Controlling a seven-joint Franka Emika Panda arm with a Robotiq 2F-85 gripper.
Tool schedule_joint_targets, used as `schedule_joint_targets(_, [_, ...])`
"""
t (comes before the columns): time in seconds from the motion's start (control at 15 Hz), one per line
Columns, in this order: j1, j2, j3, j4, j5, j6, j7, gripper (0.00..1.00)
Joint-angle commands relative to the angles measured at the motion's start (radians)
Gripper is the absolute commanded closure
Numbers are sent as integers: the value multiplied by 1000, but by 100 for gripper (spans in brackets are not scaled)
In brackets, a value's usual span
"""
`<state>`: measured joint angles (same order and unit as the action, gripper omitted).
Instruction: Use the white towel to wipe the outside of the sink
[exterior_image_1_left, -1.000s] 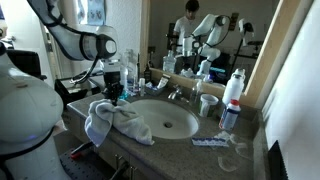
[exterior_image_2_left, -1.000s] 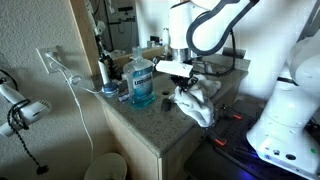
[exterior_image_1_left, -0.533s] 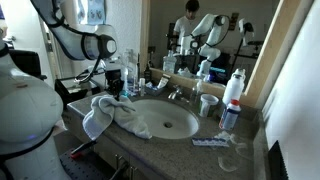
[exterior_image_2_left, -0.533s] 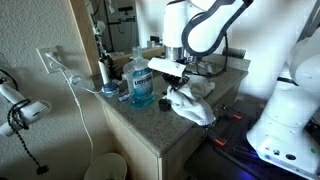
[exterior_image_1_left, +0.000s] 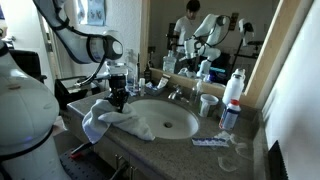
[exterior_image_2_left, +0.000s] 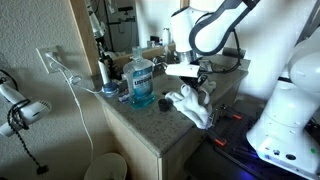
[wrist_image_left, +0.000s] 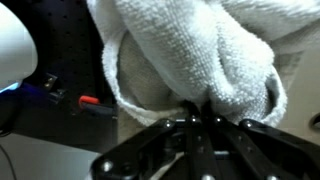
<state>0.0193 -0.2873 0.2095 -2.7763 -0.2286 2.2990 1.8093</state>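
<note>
Evidently pinched: in the wrist view the gripper (wrist_image_left: 197, 110) has its jaws drawn almost together on a fold of the white towel (wrist_image_left: 200, 50), with cloth bunched just above the fingertips. Arm comes down from above. In an exterior view the towel lies heaped on the speckled counter (exterior_image_1_left: 175, 150) at the rim of the sink (exterior_image_1_left: 170, 120), one edge lapping over the rim toward the basin. Faucet (exterior_image_1_left: 180, 94) stands behind the basin. White cup (exterior_image_1_left: 207, 104) sits on the far side, well apart from the towel. In an exterior view a blue bottle (exterior_image_2_left: 142, 82) stands near the towel, not touching.
</note>
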Motion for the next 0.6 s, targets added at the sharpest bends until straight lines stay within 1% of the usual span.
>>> schedule_joint_targets(0.0, [-43, -53, -17, -3, -57, -160, 12, 99])
schedule_joint_targets(0.27, [-95, -116, -54, -2, -132, -295, 26, 99])
schedule_joint_targets(0.4, [-118, -151, -75, -6, -168, -339, 21, 99])
schedule_joint_targets(0.53, [-125, -165, -88, -5, -182, -356, 10, 99])
